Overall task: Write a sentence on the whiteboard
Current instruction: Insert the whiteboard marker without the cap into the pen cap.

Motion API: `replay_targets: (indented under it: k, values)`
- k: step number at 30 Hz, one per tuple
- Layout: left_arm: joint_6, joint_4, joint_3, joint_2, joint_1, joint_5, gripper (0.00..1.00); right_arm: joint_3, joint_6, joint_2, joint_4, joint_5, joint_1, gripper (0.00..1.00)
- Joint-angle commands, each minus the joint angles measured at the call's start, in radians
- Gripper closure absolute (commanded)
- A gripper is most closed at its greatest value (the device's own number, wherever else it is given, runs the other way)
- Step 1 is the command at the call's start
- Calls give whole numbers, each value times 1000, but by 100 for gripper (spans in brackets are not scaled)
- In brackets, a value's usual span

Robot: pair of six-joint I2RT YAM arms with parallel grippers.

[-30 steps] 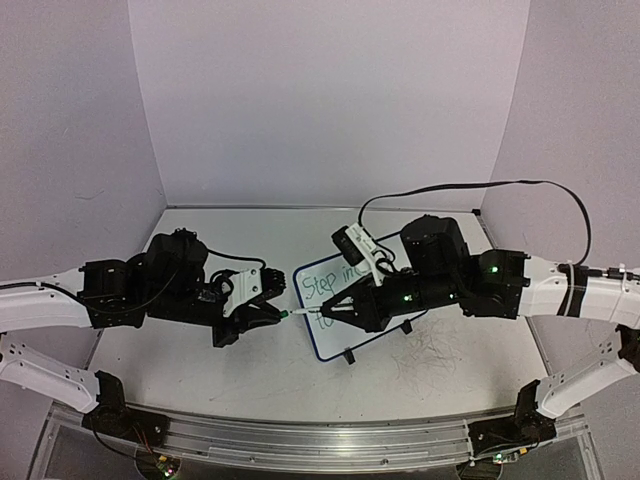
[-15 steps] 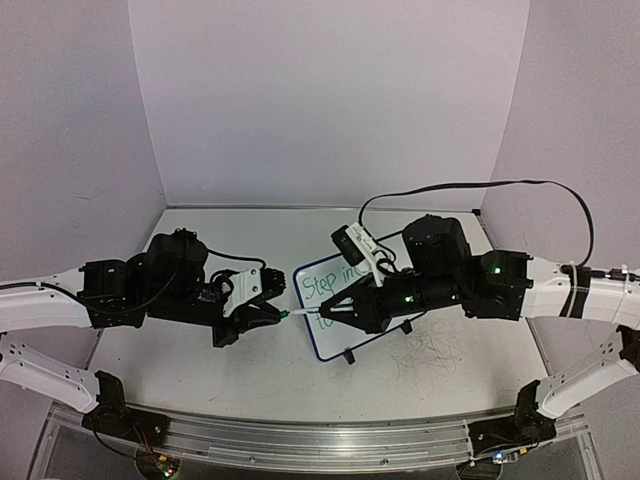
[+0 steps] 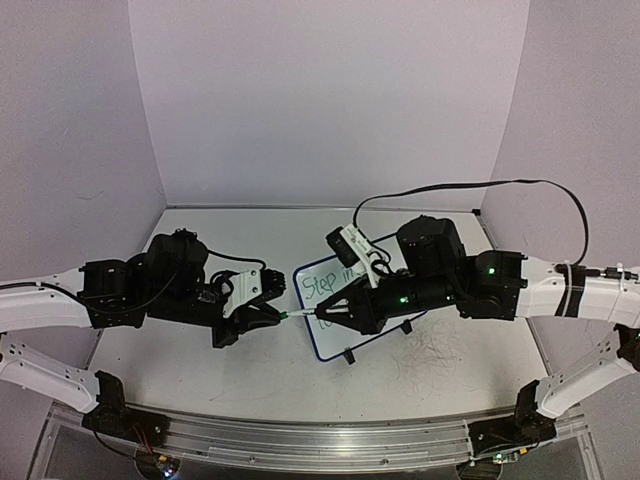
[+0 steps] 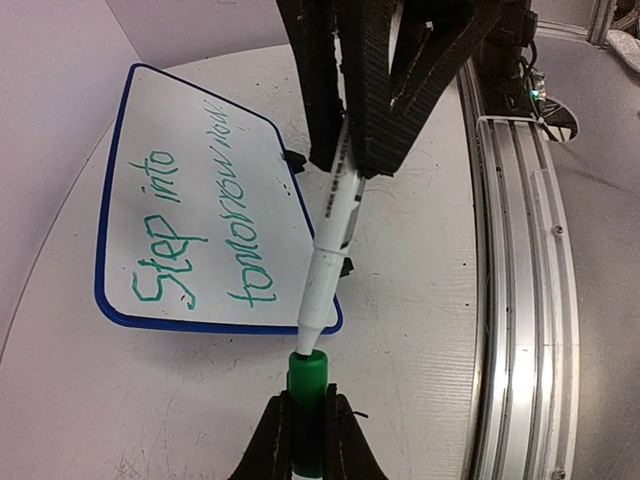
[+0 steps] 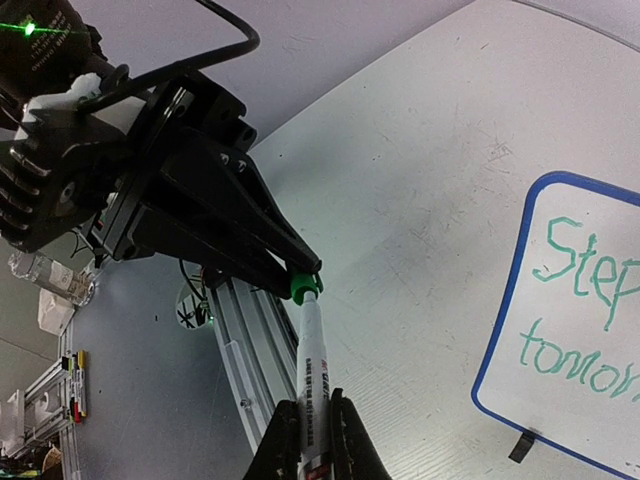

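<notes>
**Writing done, marker being capped**

The whiteboard [image 4: 115, 300] rests on the desk [image 3: 200, 370] between the two arms, and the right arm reaches over its far part. The sentence [image 4: 190, 250] is on the board in green, in two slanted lines that read "Step into tomorrow now!" in the left wrist view. It ends in an exclamation mark and has board space around it. The wording looks complete, so the writing part of the task can be judged finished.

What remains appears to be closing the pen. The right end effector [image 5: 312, 430] is clenched on the barrel of the white marker [image 5: 312, 360], and the left end effector [image 4: 308, 405] is clenched on the green cap [image 4: 308, 375]. The two meet just off the board's near-left edge, above the bare desk and not over the lettering. The marker's tip end points into the mouth of the cap and touches it. The narrow white neck of the marker shows above the cap, so the cap does not look fully seated.

By this reading, the steps left are to press the cap home and perhaps to set the marker down. The pictures do not show where it would be put.
</notes>
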Motion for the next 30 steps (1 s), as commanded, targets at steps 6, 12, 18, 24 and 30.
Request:
replay_targets:
  k: [6,12,18,24,30]
  values:
    - [4,41,6,-14,-5,23,100,33,-3,26,44,-40,7,100]
    - [16,44,4,-14,-26,0,100,77,-23,93,-16,-135,8,100]
    - [57,46,20,-3,-130,-136,100,138,-93,136,-95,-320,-43,100]
    - [77,52,69,0,-217,-250,100,156,-127,172,-131,-480,-115,100]
    - [86,68,154,82,-267,-352,100,236,-105,232,-196,-489,-116,100]
